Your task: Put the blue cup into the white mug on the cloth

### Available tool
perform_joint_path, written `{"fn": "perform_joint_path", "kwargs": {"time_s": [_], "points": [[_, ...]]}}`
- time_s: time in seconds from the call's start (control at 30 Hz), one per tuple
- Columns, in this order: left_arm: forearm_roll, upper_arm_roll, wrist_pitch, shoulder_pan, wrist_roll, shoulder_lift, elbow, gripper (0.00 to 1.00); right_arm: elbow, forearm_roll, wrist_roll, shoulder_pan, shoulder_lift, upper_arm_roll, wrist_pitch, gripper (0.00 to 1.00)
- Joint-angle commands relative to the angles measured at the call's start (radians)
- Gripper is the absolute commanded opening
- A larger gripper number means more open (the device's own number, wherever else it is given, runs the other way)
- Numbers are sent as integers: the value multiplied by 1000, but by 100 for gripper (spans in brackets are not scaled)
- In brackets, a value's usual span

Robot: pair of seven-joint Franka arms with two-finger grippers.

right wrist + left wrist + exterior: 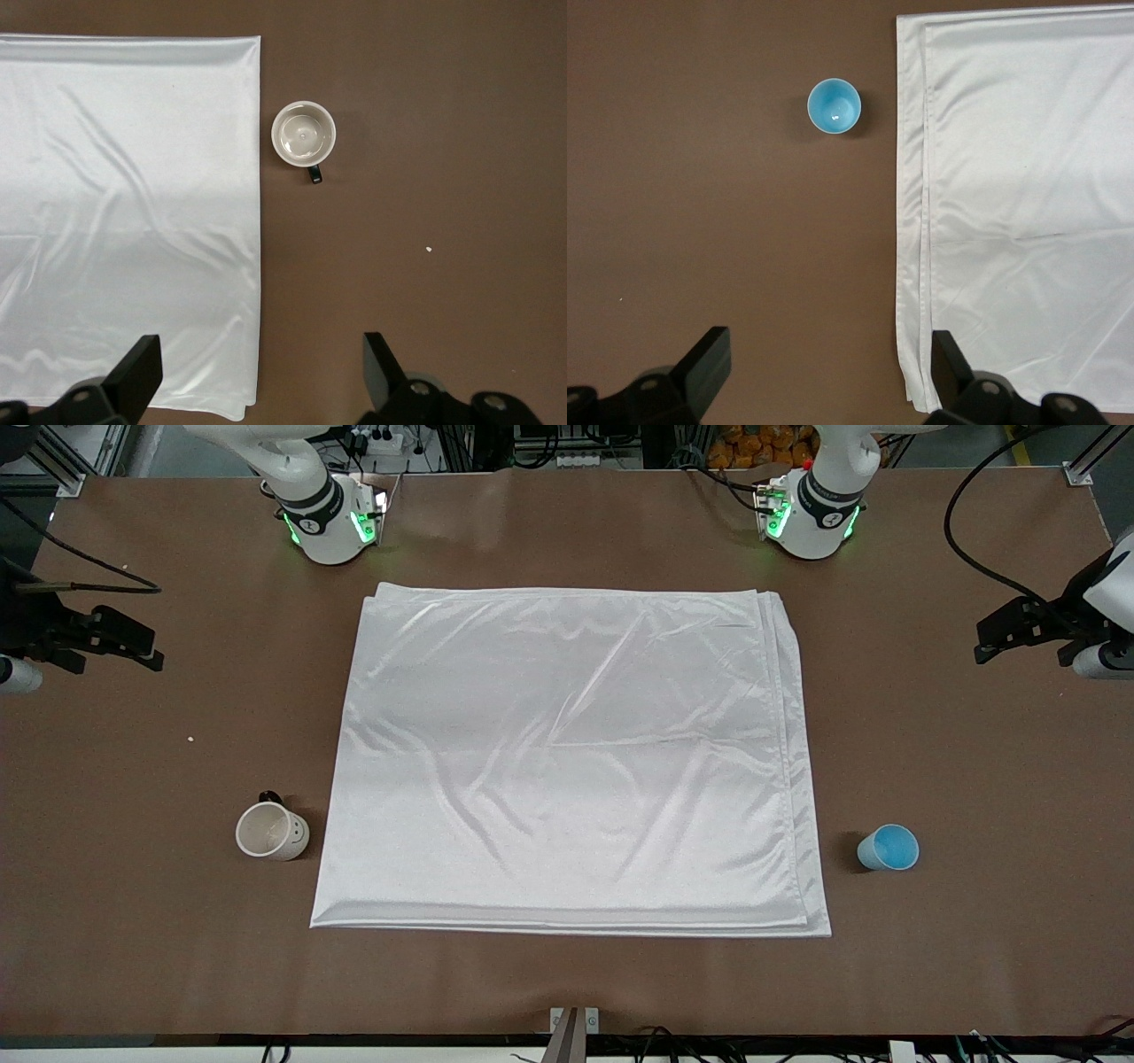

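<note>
I see the cloth (571, 757), shiny white and folded in layers, lying flat with soft wrinkles mid-bench. The white mug (272, 831) stands upright and empty just beside the cloth's edge toward the right arm's end. The blue cup (889, 848) stands upright, empty, near the edge toward the left arm's end.

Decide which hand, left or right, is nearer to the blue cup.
Left. The left hand hangs open at the cup's end of the table, with no hold on it. The right hand waits open at the mug's end, with the cloth lying between.
</note>
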Motion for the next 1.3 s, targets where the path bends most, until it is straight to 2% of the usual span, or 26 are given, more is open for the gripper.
{"fn": "perform_joint_path", "kwargs": {"time_s": [0.0, 0.2, 0.47, 0.73, 0.93, 1.07, 1.27], "points": [[18, -7, -2, 5, -5, -7, -2, 100, -22, 15, 11, -9, -23, 3, -1, 100], [6, -5, 3, 5, -13, 6, -1, 100, -22, 15, 11, -8, -23, 3, 1, 100], [7, -2, 26, 11, -7, 70, 17, 100, -21, 15, 13, -8, -14, 3, 7, 100], [3, -2, 52, 34, -16, 208, 99, 100, -13, 12, 13, -3, 38, 3, 1, 100], [4, -2, 167, 57, -4, 322, 99, 100, -15, 6, 10, -5, 102, 3, 1, 100], [13, -1, 221, 59, 5, 386, 99, 100, -31, 5, 8, -3, 110, 3, 4, 100], [18, 4, 280, 65, 7, 449, 99, 100, -154, 6, 7, -8, 109, 3, 122, 100]]}}
